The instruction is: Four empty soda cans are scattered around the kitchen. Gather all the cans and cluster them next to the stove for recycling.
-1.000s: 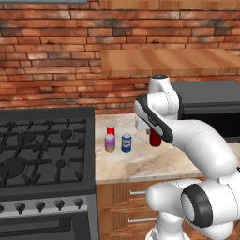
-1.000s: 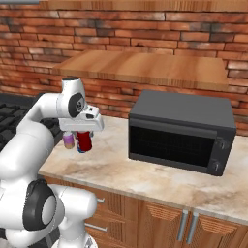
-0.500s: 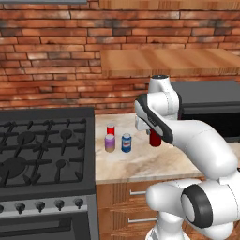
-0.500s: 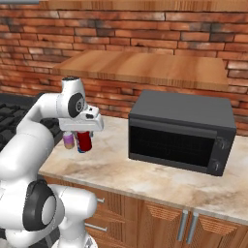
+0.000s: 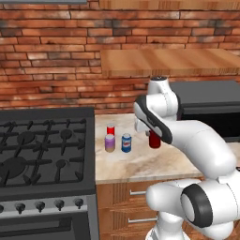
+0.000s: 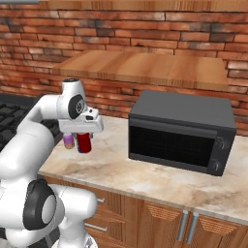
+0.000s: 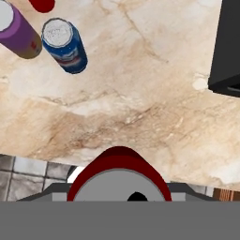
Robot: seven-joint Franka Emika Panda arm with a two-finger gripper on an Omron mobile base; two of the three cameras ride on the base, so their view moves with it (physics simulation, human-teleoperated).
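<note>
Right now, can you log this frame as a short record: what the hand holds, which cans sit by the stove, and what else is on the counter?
hand: closed on a dark red soda can, held upright just above the marble counter
cans near black gas stove: small red can, purple can, blue can, standing close together
also on counter: dark grey microwave, to the arm's right

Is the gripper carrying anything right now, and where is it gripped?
Yes: the gripper holds a small red soda can upright, jaws clamped around its upper part; the can hangs above the marble counter.
</note>
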